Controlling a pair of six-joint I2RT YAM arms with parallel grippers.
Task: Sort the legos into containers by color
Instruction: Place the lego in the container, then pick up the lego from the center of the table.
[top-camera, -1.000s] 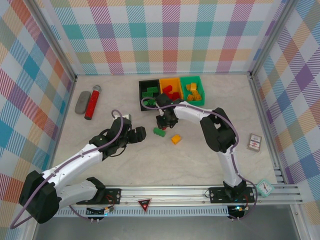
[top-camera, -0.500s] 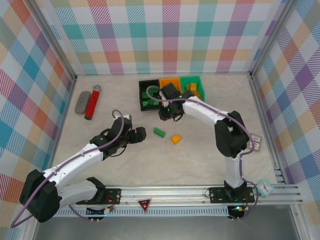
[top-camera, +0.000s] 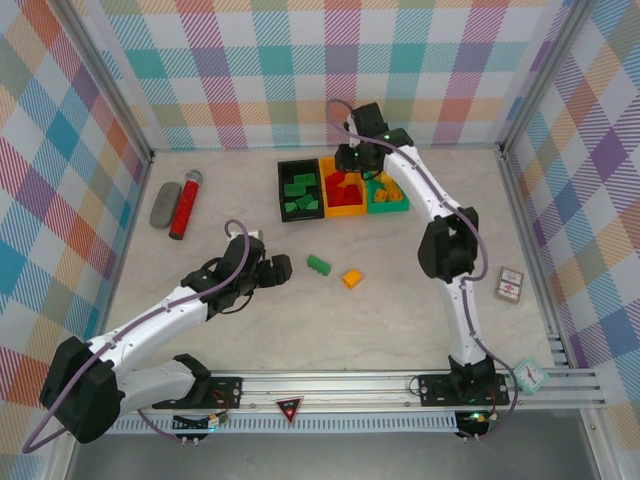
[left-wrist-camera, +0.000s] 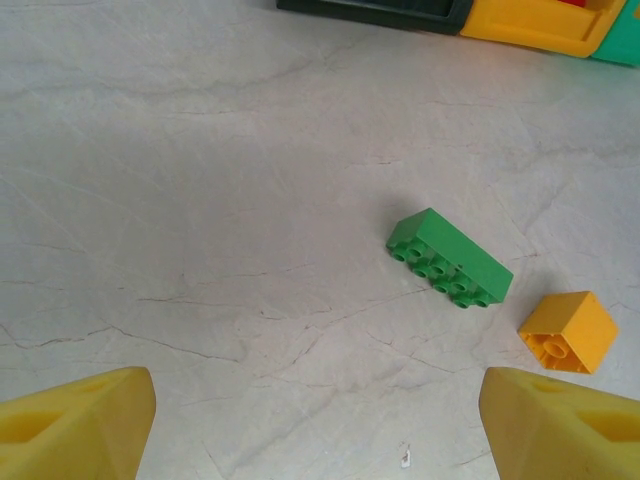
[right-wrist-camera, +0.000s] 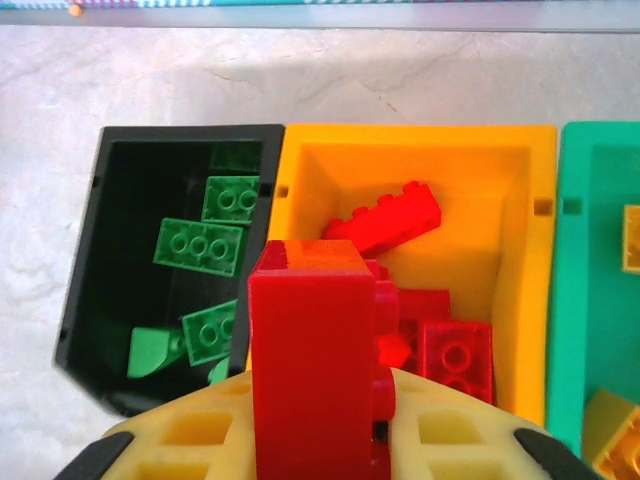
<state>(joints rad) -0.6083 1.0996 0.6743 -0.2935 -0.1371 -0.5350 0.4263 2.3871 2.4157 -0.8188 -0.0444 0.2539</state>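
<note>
My right gripper (right-wrist-camera: 320, 445) is shut on a red lego (right-wrist-camera: 312, 360) and hangs above the orange bin (right-wrist-camera: 520, 270), which holds several red legos (right-wrist-camera: 455, 352). From above, that gripper (top-camera: 352, 158) sits over the bins at the back. The black bin (top-camera: 299, 189) holds green legos (right-wrist-camera: 200, 245); the green bin (top-camera: 388, 192) holds yellow-orange ones. A green lego (top-camera: 318, 264) and a yellow-orange lego (top-camera: 351, 278) lie loose on the table. My left gripper (top-camera: 278, 268) is open just left of the green lego (left-wrist-camera: 449, 259), with nothing between its fingers (left-wrist-camera: 75, 420).
A long red cylinder (top-camera: 184, 205) and a grey oval object (top-camera: 163, 204) lie at the far left. A small card (top-camera: 509, 284) rests at the right, and a small clock (top-camera: 529, 375) sits near the front rail.
My right arm has lifted the red lego from beside the loose bricks and carried it back over the orange bin. The left arm has not moved.
</note>
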